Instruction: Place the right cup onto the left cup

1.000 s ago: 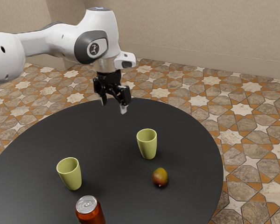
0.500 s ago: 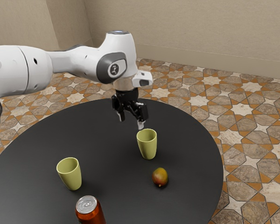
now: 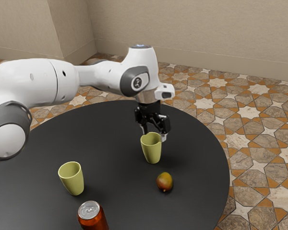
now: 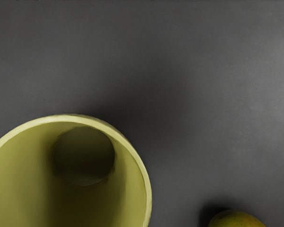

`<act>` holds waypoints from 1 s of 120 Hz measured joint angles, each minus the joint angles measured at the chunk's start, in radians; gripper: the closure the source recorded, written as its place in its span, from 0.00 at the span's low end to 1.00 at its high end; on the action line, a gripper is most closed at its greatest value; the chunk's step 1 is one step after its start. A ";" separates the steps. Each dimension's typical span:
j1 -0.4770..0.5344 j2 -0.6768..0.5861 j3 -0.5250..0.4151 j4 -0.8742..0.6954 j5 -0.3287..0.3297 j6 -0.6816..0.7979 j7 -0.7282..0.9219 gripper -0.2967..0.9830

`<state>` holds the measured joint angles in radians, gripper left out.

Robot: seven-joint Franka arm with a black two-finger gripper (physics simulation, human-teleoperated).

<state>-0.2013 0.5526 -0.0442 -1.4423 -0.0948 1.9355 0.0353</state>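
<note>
Black two-finger gripper (image 3: pixel 154 134): released, fingers apart at the rim of the right-hand yellow-green tapered cup (image 3: pixel 151 151)
Right-hand cup: upright, beside the red-green mango (image 3: pixel 164 182); likely being approached for grasping
Next move: align, lower, then close
Matching left-hand cup (image 3: pixel 73 179): upright, well apart from the mango
Round black table (image 3: pixel 110 153): its edge lies beyond the mango; lifting high first should avoid it

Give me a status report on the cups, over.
Gripper open, by the rim of the cup nearer the mango. Other cup upright, apart; not stacked. Can and mango look outside the direct path.
</note>
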 joint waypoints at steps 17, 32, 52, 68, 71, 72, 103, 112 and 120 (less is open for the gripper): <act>0.001 0.045 -0.009 0.030 -0.001 0.006 0.001 0.28; 0.008 0.085 -0.017 0.061 -0.001 0.013 0.004 0.29; 0.012 0.121 -0.023 0.085 0.002 0.017 0.006 0.30; 0.013 0.140 -0.025 0.091 0.002 0.019 0.008 0.30; 0.013 0.143 -0.026 0.098 0.002 0.020 0.008 0.30; 0.013 0.145 -0.026 0.100 0.002 0.020 0.008 0.30; 0.013 0.151 -0.026 0.112 0.002 0.018 0.009 0.44; 0.013 0.151 -0.026 0.112 0.001 0.016 0.008 0.52; 0.013 0.151 -0.026 0.112 0.000 0.014 0.006 0.59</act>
<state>-0.1887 0.7037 -0.0705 -1.3304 -0.0947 1.9494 0.0415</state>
